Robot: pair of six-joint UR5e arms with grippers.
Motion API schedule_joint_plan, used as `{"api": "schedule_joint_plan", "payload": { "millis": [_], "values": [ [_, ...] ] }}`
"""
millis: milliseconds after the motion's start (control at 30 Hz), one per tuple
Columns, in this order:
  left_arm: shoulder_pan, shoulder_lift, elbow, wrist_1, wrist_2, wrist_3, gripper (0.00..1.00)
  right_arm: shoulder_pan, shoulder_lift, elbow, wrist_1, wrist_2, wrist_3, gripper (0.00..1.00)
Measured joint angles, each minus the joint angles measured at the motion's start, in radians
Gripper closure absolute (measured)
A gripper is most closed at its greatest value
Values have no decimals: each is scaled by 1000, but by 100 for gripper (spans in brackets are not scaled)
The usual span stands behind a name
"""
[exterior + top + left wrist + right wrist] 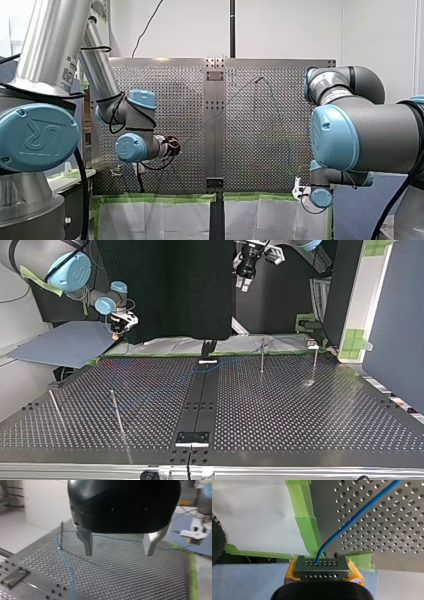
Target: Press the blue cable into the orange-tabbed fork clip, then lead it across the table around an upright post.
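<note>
- My left gripper (pixel 119 547): black with metal fingers (pixel 87 542), held above the table (pixel 125 580) and not touching it. Fingers spread wide, nothing between them.
- Upright post (pixel 61 532): stands on the table, off to one side of my left gripper.
- Blue cable (pixel 357 516): lies on the table. In the left wrist view it reaches the post, bends there and trails off over the table. Its other end runs to the table's edge, which is lined with green tape (pixel 305 525).
- My right gripper (pixel 322 567): just off the table's taped edge, with yellow pads (pixel 354 572). It is closed, with the blue cable's end running in between the fingers.
- Fork clip: can't make it out on the table.
</note>
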Motion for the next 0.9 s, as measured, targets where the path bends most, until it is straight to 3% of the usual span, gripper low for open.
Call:
{"api": "schedule_joint_plan", "payload": {
  "millis": [200,900],
  "values": [
    [2,0,-27,-1,10,18,0,0,0,0,-1,0,0,100],
    [3,0,-29,-1,11,20,0,0,0,0,-1,0,0,100]
  ]
}}
